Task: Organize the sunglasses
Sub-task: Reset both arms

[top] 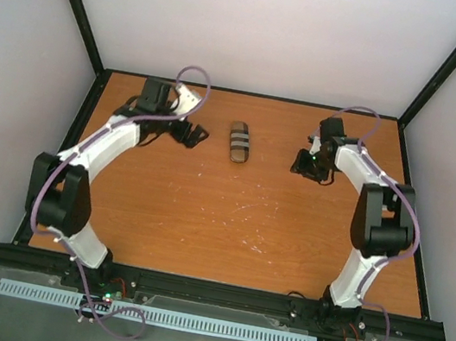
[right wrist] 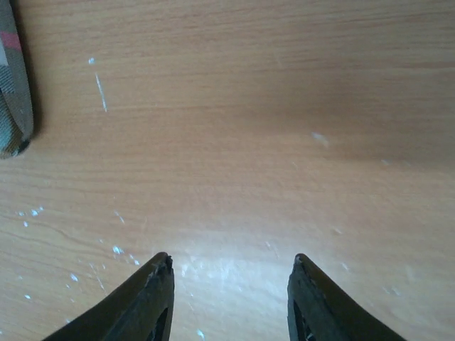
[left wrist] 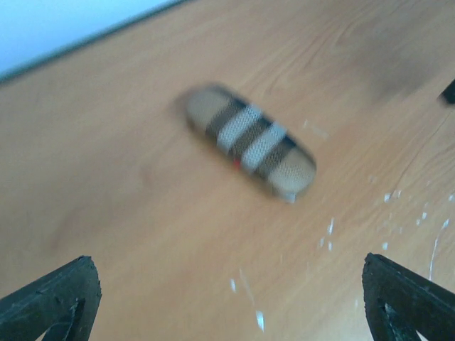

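The amber sunglasses are not visible in any view. A closed oblong grey-and-brown striped case [top: 239, 141] lies on the wooden table [top: 229, 214] near the back middle. It shows blurred in the left wrist view [left wrist: 250, 140] and at the left edge of the right wrist view [right wrist: 13, 92]. My left gripper [top: 192, 136] is open and empty, just left of the case; in its own view [left wrist: 231, 295] the fingers stand wide apart. My right gripper [top: 309, 168] is open and empty to the right of the case, over bare wood [right wrist: 231, 266].
White scuff marks [top: 238, 212] dot the table's middle. Black frame posts and pale walls enclose the table on three sides. A perforated white strip [top: 160, 317] lies along the metal ledge in front of the arm bases.
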Controlling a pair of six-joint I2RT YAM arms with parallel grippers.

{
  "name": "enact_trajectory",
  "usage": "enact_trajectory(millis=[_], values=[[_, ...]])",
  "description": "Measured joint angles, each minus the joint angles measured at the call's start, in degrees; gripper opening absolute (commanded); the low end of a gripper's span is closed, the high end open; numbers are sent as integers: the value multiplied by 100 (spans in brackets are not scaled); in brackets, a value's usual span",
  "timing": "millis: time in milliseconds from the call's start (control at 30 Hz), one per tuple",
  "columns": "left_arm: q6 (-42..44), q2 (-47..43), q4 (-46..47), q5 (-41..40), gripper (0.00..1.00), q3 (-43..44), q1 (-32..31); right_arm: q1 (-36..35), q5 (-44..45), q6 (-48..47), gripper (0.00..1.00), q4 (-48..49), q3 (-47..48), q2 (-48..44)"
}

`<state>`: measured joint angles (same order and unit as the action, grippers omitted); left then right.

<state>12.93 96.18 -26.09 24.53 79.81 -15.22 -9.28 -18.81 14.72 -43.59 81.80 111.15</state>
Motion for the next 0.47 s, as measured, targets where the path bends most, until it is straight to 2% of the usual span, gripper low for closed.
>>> enact_trajectory(millis=[100,200,333,467], values=[[-308,-634,352,-278,99,-1241,199,-13,479,199,45,328,-610,-702],[-527,-774,461,-485,99,-1851,352,-13,815,479,45,684,-1091,-1137],[-599,-728,498,-704,99,-2065,463,-13,1137,822,46,990,-1502,-1362],[-525,-525,531,-833,99,-1818,474,-13,1292,1029,46,1222,-1576,-1394]])
